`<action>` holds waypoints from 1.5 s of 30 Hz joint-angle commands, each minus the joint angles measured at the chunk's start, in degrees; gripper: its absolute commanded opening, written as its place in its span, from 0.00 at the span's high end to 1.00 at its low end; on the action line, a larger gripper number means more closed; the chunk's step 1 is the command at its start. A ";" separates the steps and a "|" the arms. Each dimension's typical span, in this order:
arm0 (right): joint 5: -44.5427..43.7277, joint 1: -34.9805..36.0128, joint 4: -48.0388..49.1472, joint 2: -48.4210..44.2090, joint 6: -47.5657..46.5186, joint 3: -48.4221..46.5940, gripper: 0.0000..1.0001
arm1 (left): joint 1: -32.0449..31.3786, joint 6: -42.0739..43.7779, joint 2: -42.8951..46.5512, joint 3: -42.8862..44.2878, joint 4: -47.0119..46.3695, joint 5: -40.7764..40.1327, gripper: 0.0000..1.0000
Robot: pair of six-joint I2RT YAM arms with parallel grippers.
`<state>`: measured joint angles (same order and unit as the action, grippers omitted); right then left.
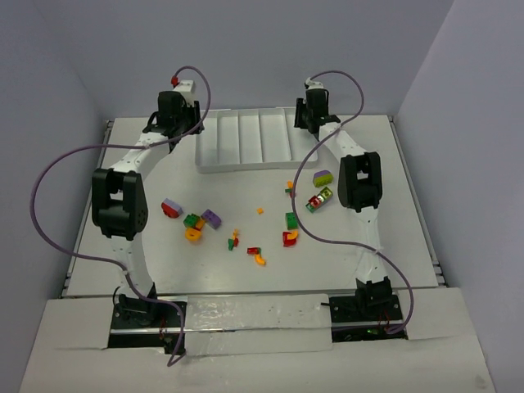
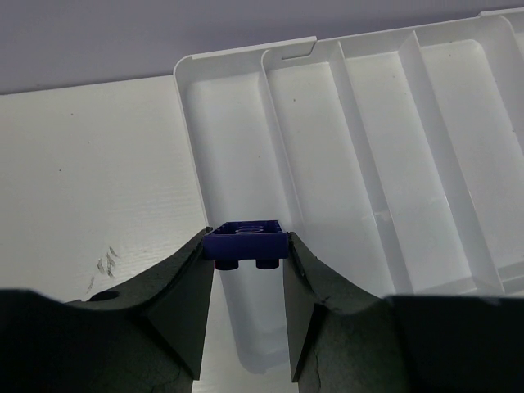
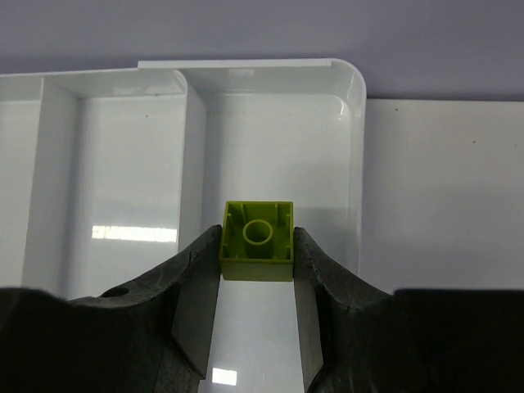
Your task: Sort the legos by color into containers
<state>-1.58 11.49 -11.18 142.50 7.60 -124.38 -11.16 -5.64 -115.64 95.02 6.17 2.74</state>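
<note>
The purple brick (image 2: 246, 237) is pinched by its two side edges in the left gripper (image 2: 246, 260), jaws narrowed onto it, and it hangs over the outermost left compartment of the white tray (image 2: 184, 106), toward that compartment's far end. The lime green brick (image 3: 258, 241) sits hollow side toward the camera in the right gripper (image 3: 257, 264), clamped the same way, over the outermost right compartment beside the rounded corner of the rim (image 3: 352, 90).

Both drops look lined up, so the risk lies in the release. The bricks are light and the tray floor is hard and glossy (it mirrors the lamps), so a brick let go from too high may bounce over a thin divider into the neighbouring lane. The purple one has the least margin. A small drift toward the outer wall could put it on the table (image 1: 213, 274) instead. Either brick may also cling to one pad as the jaws part and then fall crooked.

Farther out, the loose legos (image 1: 291, 221) lie scattered between the arms, and a few sit just beside the right arm's elbow and its looping cable. A careless swing back could sweep them about. Lime and dark green could also end up mixed.
</note>
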 commanded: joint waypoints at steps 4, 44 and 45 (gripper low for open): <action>-2.37 0.38 11.72 0.41 -1.01 -2.71 0.37 | 1.58 -1.13 0.50 1.31 -3.79 2.62 1.00; 4.18 -0.73 1.29 -30.44 -2.10 23.55 0.00 | 1.84 0.37 -26.16 27.84 -4.58 2.95 0.57; 4.27 -0.76 1.20 -30.44 -2.06 23.65 0.00 | 1.79 0.42 -26.46 28.11 -4.69 2.89 0.52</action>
<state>2.47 11.31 -9.08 114.87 6.27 -101.13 -9.37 -5.62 -141.24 118.38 5.30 6.00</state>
